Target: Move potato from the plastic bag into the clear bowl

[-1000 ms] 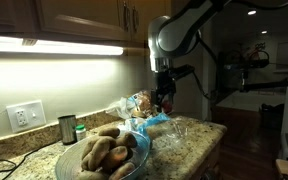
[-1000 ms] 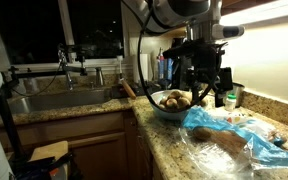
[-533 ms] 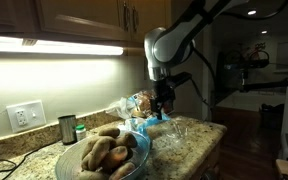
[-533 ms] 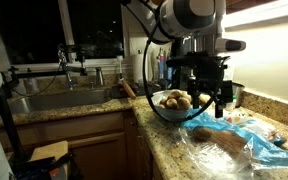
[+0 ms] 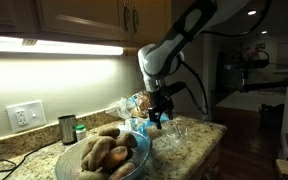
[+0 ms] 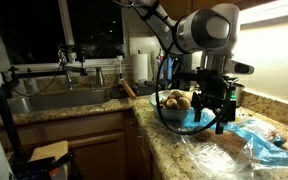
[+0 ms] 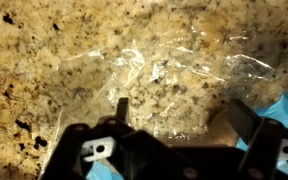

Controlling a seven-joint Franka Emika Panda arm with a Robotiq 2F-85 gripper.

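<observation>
The clear bowl stands at the counter's front with several brown potatoes in it; it shows too in an exterior view. The plastic bag, bluish and wrinkled, lies flat on the granite beside the bowl, and one potato shows through its film. My gripper hangs open just above the bag's near end, close to the bowl. In the wrist view the gripper frames clear film on the granite, with nothing between its fingers. A potato partly shows by the right finger there.
A small dark metal cup and a wall outlet are behind the bowl. A sink with a faucet lies along the counter. Cabinets hang above, and the counter edge runs close to the bag.
The gripper has come down over the plastic bag. It stays open. Bowl and bag have not moved.
</observation>
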